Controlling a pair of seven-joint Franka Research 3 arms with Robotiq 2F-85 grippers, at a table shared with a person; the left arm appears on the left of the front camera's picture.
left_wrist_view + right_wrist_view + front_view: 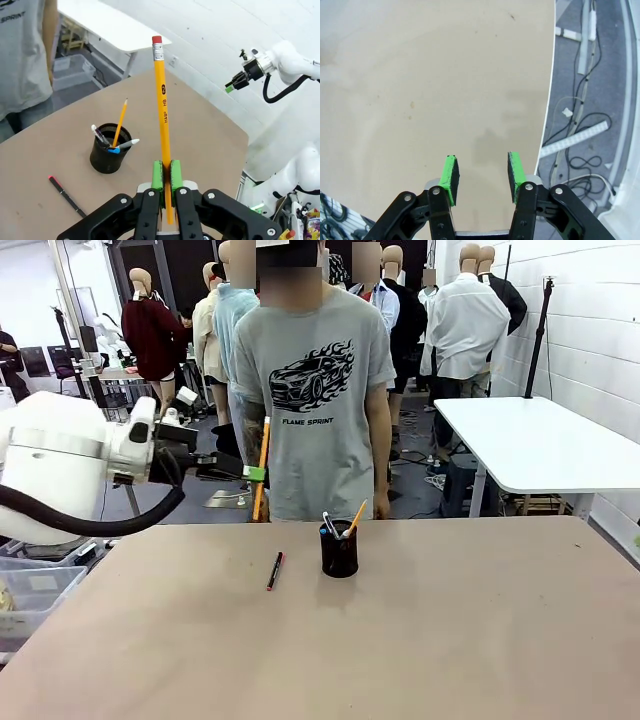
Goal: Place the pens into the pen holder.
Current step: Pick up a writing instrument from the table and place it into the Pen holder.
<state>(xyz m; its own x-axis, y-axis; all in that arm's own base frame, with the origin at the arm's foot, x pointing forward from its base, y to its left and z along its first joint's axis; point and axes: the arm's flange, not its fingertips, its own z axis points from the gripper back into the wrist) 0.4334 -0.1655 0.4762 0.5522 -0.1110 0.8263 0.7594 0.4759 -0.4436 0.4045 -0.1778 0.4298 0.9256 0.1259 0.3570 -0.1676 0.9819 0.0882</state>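
Holding a yellow pencil (162, 100) clamped in the left pincer (166, 169); next it likely needs centring above the pen holder (107, 152); right pincer (481, 167) gapes empty.

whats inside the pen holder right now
The pen holder holds a yellow pencil and two white-tipped pens. Their lower ends and the bottom are hidden by its wall.

The left arm's black end effector (255, 473) reaches sideways, green pads pinching a yellow wooden pencil (162, 100). The right end effector (482, 172) points apparently downward, jaws partly apart.

Glossy painted wood pencil (163, 105); matt table (480, 640); black mesh pen holder (339, 552).
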